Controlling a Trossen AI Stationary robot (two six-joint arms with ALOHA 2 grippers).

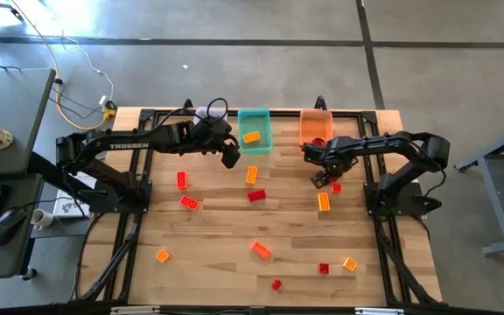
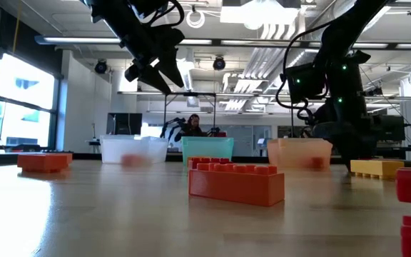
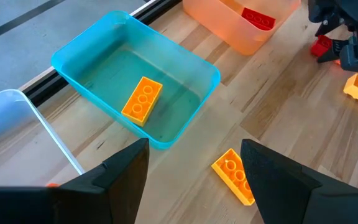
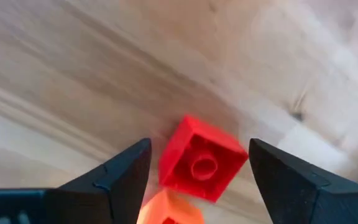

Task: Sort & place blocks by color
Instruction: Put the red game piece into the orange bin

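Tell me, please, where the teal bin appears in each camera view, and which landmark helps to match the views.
High view: teal bin at the table's far edge, near the middle.
Low view: teal bin in the background, centre.
Left wrist view: teal bin holding one yellow-orange block.
Right wrist view: not in it.
Shared landmark: the orange bin beside it.

The scene is brightly and evenly lit by ceiling fixtures and a window. Soft sheen is seen on the tabletop. Foreground bricks and the wood close under the right wrist are blurred.
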